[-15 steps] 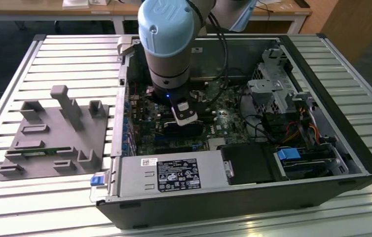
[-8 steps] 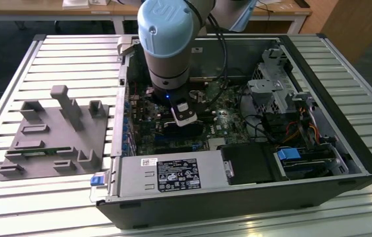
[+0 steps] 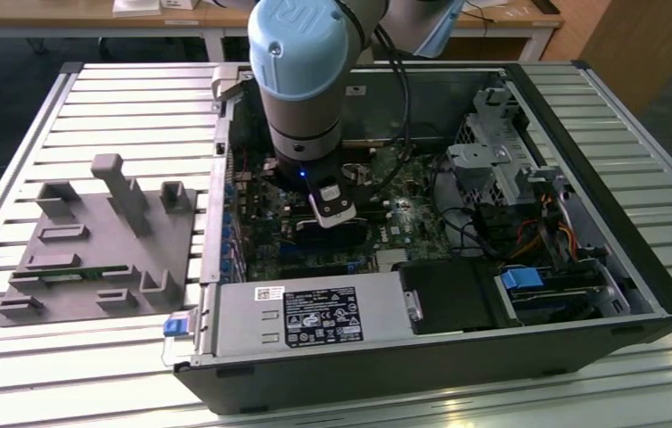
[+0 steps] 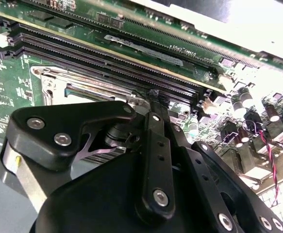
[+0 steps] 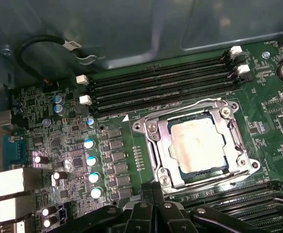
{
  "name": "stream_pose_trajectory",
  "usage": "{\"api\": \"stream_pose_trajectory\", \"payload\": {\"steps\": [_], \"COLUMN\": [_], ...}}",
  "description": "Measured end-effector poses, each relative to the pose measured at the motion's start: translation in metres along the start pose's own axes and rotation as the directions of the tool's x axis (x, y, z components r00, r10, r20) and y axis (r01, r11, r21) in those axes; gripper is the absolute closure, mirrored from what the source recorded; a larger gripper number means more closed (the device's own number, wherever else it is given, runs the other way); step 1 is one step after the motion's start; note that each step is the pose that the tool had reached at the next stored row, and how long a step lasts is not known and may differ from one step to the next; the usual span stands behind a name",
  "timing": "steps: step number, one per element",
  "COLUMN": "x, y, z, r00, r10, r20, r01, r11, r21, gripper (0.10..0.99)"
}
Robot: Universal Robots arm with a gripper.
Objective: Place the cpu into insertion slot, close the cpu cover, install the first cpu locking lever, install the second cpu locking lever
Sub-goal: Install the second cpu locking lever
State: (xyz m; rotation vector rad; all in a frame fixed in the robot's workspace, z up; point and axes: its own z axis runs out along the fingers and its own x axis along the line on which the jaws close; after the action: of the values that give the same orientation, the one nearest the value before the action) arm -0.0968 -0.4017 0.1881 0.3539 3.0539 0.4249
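One cpu (image 5: pixel 198 144) seated — cpu cover (image 5: pixel 163 150) closed, end effector (image 5: pixel 153 191) at edge.

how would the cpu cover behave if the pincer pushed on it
The cpu cover is a thin metal frame with a large window, so it probably flexes a little under an off-centre push. It lies flat around the cpu, so pressing straight down likely moves it little. Its shiny surface looks slippery, so the pincer nearby might skid.
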Motion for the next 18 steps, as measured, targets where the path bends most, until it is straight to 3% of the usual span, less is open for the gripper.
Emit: {"api": "stream_pose_trajectory", "payload": {"steps": [4,14,18], "x": [0.0,-0.0001,-0.0024], "y": [0.0003,0.0068,0.0084], "z": [-0.0012,-0.0244,-0.0278], "r00": [1.0,1.0,1.0], "r10": [0.0,0.0,0.0], "r20": [-0.0002,-0.0005,-0.0009], "r01": [0.0,0.0,0.0], "r11": [1.0,1.0,1.0], "r21": [0.0,-0.001,-0.001], "gripper": [0.984,0.984,0.984]}}
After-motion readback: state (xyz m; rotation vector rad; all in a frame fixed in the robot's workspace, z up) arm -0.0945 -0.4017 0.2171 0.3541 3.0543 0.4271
